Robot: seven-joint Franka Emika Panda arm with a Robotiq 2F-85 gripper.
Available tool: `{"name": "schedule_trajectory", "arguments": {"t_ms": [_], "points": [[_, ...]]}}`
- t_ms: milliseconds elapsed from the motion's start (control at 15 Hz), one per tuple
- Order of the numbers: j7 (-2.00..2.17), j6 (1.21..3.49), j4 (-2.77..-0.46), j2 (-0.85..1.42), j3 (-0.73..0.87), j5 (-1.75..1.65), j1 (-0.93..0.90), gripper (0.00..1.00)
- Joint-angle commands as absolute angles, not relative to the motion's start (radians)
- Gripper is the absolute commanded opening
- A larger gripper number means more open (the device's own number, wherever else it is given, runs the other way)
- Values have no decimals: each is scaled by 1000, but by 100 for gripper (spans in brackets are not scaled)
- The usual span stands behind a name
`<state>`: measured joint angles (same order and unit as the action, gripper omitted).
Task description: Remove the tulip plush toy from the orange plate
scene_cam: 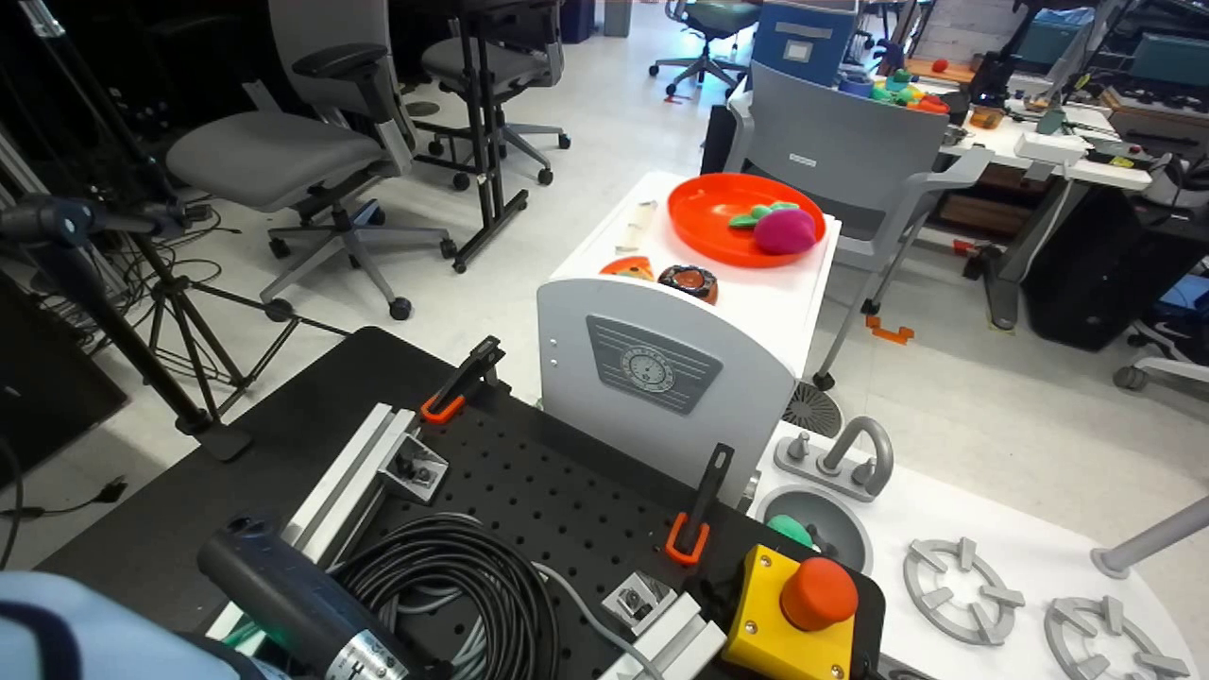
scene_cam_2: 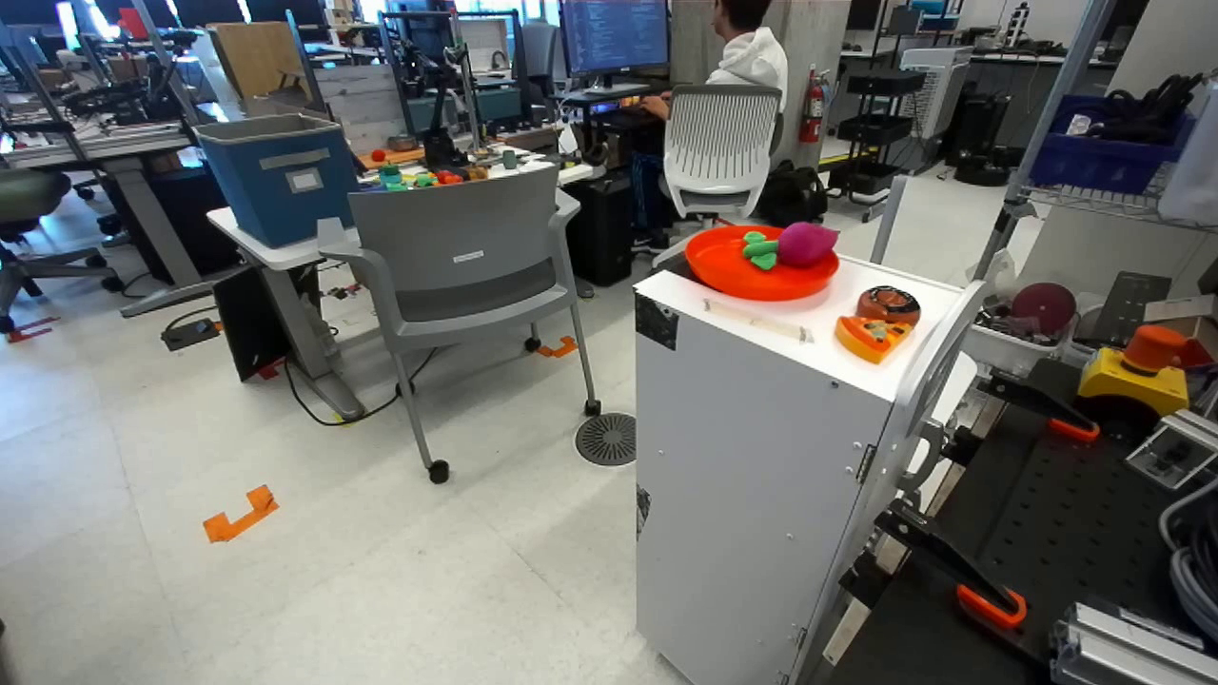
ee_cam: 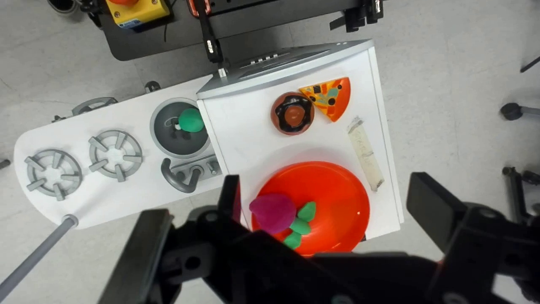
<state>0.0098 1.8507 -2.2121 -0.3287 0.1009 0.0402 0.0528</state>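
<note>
Claw (ee_cam: 327,196): black, filling the bottom of the wrist view, its fingers (ee_cam: 434,207) standing well apart.
Plush (ee_cam: 273,214): lying on the plate (ee_cam: 335,192), which I see in the gap between those fingers; magenta bloom at one side, right by the rim, green stem and leaves toward the middle.
Plate: orange, round, shallow, flat on top of the white cabinet (scene_cam_2: 761,466); both exterior views show the plush on it too.
Doughnut (ee_cam: 294,115): dark icing, apart from the plate on the same top.
Pizza (ee_cam: 331,97): one slice, its tip at the doughnut's edge; whether they touch, I cannot tell.
Tape (ee_cam: 366,154): a pale strip near the cabinet's edge, its writing too faint to read.
Sink (ee_cam: 181,147): grey, round, beside the cabinet, a green thing (ee_cam: 191,120) in it and a tap (ee_cam: 176,181) alongside.
Burners (ee_cam: 120,140): two grey rings on the white counter (ee_cam: 130,198) past the sink.
Bench (scene_cam: 557,491): black, full of holes, at the end opposite the plate, bearing a cable coil (scene_cam: 505,576) and a yellow box (scene_cam: 765,614) with a red button (scene_cam: 818,590).
Chair (scene_cam: 831,132): grey, near the plate end of the cabinet.
Person (scene_cam_2: 756,62): farther off in an exterior view, white hoodie, at a monitor (scene_cam_2: 617,36).
</note>
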Motion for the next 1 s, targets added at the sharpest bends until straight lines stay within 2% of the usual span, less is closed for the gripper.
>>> {"name": "schedule_trajectory", "arguments": {"t_ms": [0,733,800,867,933], "points": [[108,1865,-2184,-299,81,10,85,100],[178,1843,-2190,-292,64,-20,86,100],[255,1713,-2153,-269,49,-17,89,100],[186,1816,-2191,-291,65,-21,85,100],[213,1772,-2188,-290,61,-21,86,100]]}}
